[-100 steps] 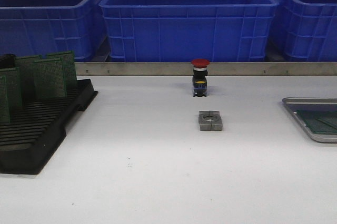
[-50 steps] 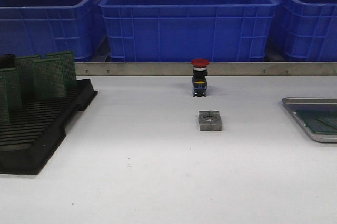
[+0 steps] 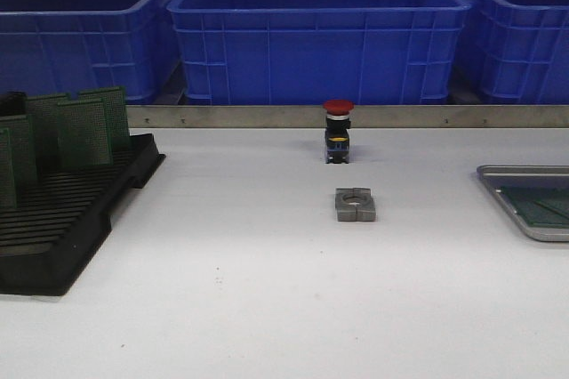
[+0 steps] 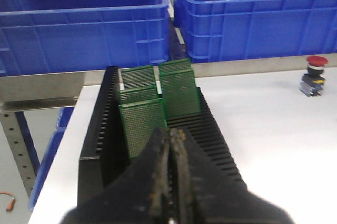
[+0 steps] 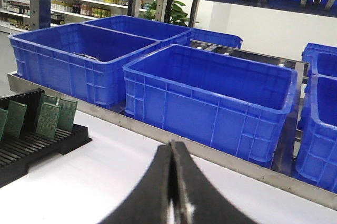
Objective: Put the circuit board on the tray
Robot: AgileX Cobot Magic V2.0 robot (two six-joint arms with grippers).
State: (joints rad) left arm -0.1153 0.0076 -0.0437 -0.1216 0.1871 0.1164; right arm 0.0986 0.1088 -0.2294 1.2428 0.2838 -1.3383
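Observation:
Several green circuit boards [image 3: 84,130] stand upright in a black slotted rack [image 3: 53,237] at the table's left. The silver-grey tray [image 3: 511,185] sits at the right edge of the front view, partly cut off, with a green circuit board [image 3: 538,205] lying in it. In the left wrist view my left gripper [image 4: 171,132] is shut and empty, just short of the nearest circuit board [image 4: 142,129] in the rack [image 4: 97,145]. In the right wrist view my right gripper [image 5: 172,144] is shut and empty above the white table. Neither gripper shows in the front view.
A red-capped push button [image 3: 338,130] stands at the table's middle back, with a grey metal block [image 3: 356,204] in front of it. Blue plastic bins [image 3: 320,32] line a metal rail [image 3: 267,116] behind the table.

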